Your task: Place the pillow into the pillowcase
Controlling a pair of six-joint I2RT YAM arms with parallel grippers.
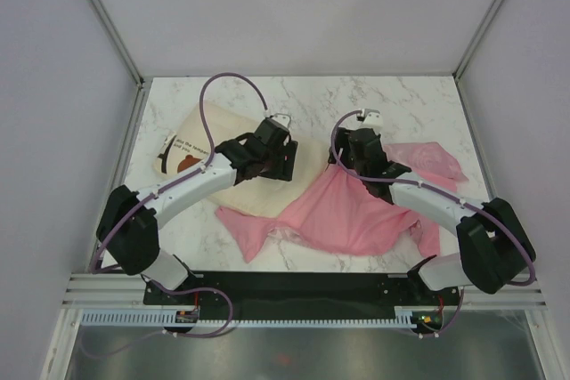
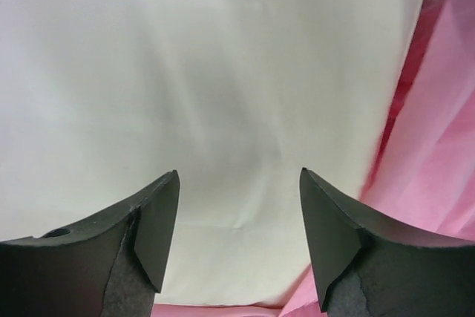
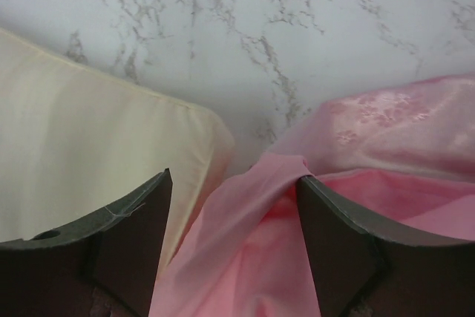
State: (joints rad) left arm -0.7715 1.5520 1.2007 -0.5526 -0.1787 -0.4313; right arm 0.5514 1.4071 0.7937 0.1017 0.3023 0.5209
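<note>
A: Item one, location?
B: The plump cream rectangular pillow (image 1: 227,131) is lying flat on the left-centre of the white marbled desk (image 1: 401,104). Its brown bear print (image 1: 187,164) is facing up at the left corner. It is sitting outside the case.
A: Item two?
B: The thin, shiny pink rose-patterned pillowcase (image 1: 347,215) is lying crumpled, touching the pillow's near and right edges and spreading toward the desk's right side.
A: Left arm?
B: The left end effector (image 1: 272,159) is hanging over the pillow's right part with its jaws standing wide. In the wrist view the pillow (image 2: 223,94) is filling the gap between them, with the pillowcase (image 2: 438,146) showing at the right. Contact: cannot tell.
A: Right arm?
B: The right end effector (image 1: 361,153) is sitting at the pillowcase's far edge, jaws likewise wide. A pink fold (image 3: 274,172) is rising between them and touching the finger (image 3: 334,243) on that view's right. The pillow's corner is lying just beside it.
</note>
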